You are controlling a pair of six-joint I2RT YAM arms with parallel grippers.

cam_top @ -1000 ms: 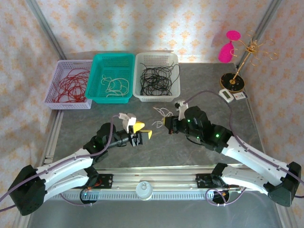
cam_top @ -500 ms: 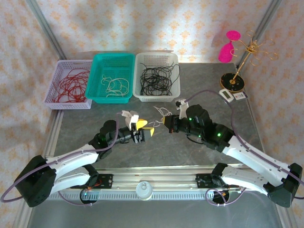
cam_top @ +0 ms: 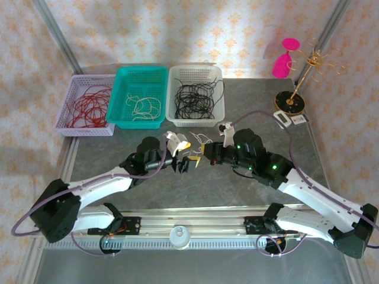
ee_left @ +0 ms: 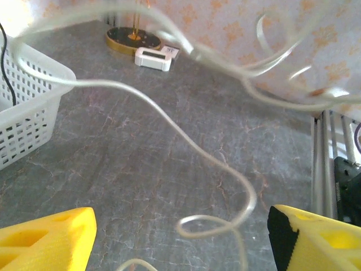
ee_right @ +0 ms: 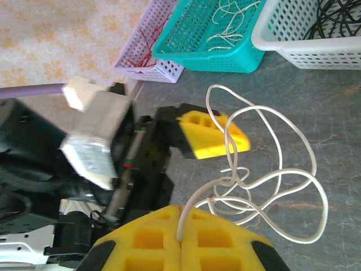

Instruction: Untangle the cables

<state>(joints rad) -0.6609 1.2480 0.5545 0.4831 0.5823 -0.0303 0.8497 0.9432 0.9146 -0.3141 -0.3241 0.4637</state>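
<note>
Right pincer [ee_right: 180, 217] closed on one end of a loose white cable [ee_left: 169, 120], whose loops spread over the middle of the grey surface [cam_top: 260, 100]. Left pincer [cam_top: 188, 152] open, its yellow fingers facing the loops. Sorted cables [cam_top: 195, 97] lie in three rear baskets [cam_top: 142, 124].

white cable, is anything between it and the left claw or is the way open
Nothing visible stands in the way. The left claw is open, and the white cable loops right in front of its gap over the table. The right claw is shut on another part of it.
</note>
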